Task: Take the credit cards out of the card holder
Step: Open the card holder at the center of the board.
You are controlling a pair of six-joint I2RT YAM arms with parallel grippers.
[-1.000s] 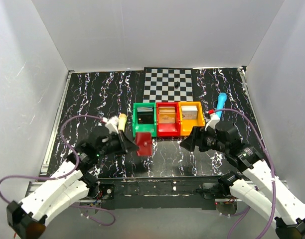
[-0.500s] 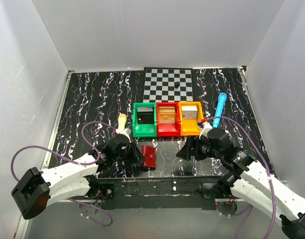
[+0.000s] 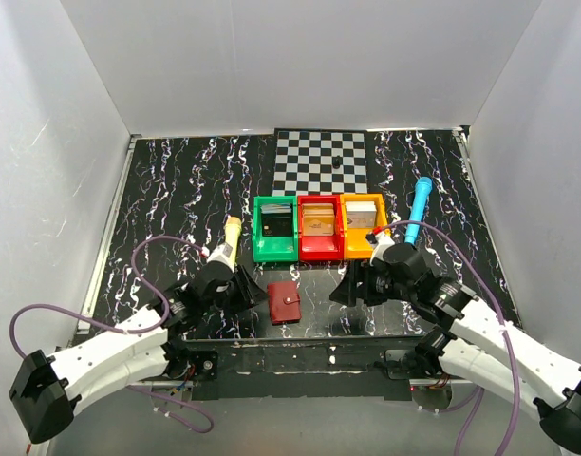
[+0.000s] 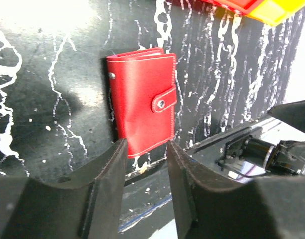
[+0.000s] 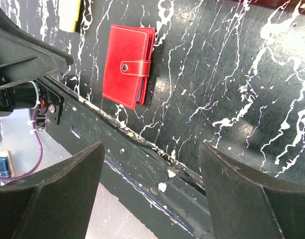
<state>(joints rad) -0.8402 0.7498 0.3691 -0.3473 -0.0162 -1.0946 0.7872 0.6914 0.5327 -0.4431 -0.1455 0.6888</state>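
The card holder (image 3: 285,302) is a small dark red case, folded shut with its snap strap fastened. It lies flat on the black marbled table near the front edge. No credit cards show; the case is closed. My left gripper (image 3: 259,293) sits just left of the case, open, with nothing between its fingers. In the left wrist view the card holder (image 4: 142,102) lies just beyond my left gripper (image 4: 146,147). My right gripper (image 3: 344,290) stands open wide to the right of the case. From the right wrist the card holder (image 5: 126,64) is well ahead of my right gripper (image 5: 151,149).
A green bin (image 3: 275,228), a red bin (image 3: 320,226) and an orange bin (image 3: 363,223) stand in a row behind the case. A checkerboard mat (image 3: 321,160) lies at the back. A blue marker (image 3: 419,204) is at the right and a cream stick (image 3: 233,233) at the left.
My left gripper carried the card holder down from the air to the table near the front edge and opened, letting it go. My right arm moved left and lower, closer to the case.
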